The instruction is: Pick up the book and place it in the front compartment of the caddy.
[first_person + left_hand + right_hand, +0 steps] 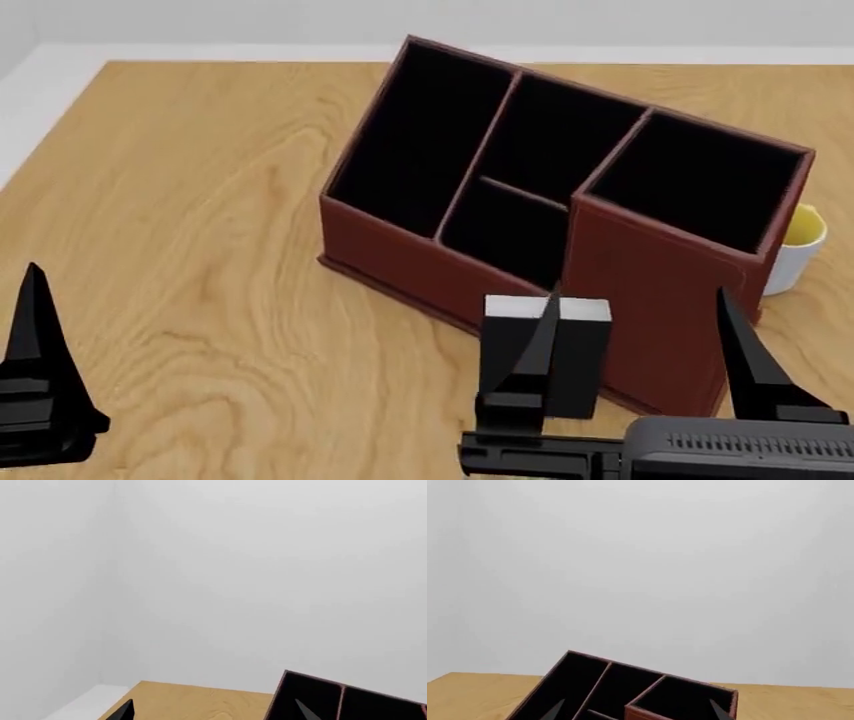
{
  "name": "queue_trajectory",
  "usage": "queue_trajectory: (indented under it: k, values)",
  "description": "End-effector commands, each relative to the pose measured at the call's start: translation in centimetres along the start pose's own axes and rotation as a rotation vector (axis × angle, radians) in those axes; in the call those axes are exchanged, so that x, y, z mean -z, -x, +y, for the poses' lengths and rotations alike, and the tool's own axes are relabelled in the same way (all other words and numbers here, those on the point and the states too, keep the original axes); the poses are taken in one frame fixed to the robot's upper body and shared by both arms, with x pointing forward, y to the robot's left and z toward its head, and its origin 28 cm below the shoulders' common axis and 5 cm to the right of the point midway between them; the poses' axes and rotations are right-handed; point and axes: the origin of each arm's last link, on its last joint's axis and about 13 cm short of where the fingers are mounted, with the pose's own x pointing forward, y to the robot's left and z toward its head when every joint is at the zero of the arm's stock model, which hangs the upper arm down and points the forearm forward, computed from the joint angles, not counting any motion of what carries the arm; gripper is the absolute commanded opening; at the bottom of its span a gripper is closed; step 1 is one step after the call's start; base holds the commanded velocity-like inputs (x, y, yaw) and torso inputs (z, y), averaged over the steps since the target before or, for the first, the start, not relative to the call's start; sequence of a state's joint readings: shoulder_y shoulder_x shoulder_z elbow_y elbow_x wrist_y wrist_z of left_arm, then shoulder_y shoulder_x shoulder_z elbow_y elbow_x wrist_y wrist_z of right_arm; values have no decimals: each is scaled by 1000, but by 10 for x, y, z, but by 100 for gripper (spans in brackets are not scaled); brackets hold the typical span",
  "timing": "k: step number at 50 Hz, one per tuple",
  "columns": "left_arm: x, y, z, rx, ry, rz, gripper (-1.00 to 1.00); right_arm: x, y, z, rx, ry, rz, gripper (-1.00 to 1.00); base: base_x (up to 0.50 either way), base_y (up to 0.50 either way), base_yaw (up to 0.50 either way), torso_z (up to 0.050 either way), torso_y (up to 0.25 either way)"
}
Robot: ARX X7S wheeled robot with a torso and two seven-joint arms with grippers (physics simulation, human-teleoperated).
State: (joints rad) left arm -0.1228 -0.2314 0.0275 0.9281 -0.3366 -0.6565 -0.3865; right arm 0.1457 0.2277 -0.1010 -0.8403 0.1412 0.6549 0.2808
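The caddy [641, 290] is a red-brown box with a black inside, thin dividers and a taller square section at its right; it stands at an angle on the wooden table. It also shows in the right wrist view [647, 712] and the left wrist view [347, 700]. The book [582, 350], black with a pale top edge, stands upright against the caddy's near wall, beside the tall section. My right gripper [641, 350] is open and empty, low in front of the caddy; its left finger overlaps the book. My left gripper [215, 712] is open and empty at the table's near left; one finger [32, 330] shows in the head view.
A yellow-and-white mug [801, 245] stands behind the caddy's tall section at the right. The wooden table [200, 200] ends at a far edge and a left edge, with white floor and walls beyond.
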Motion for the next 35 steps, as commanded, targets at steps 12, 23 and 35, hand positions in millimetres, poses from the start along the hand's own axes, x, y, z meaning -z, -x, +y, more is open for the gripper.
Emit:
queue_trajectory:
  k: [12, 23, 35]
  values:
    - [-2, 0, -1, 4, 2, -5, 100, -2, -2, 0, 6, 0, -8, 100, 344, 50, 0, 0, 1]
    - [-4, 1, 0, 7, 1, -8, 100, -2, -2, 0, 11, -7, -12, 100, 344, 0, 0, 0, 1]
    - [-4, 0, 0, 7, 1, -8, 100, -2, -2, 0, 7, -3, -10, 100, 343, 0, 0, 0, 1]
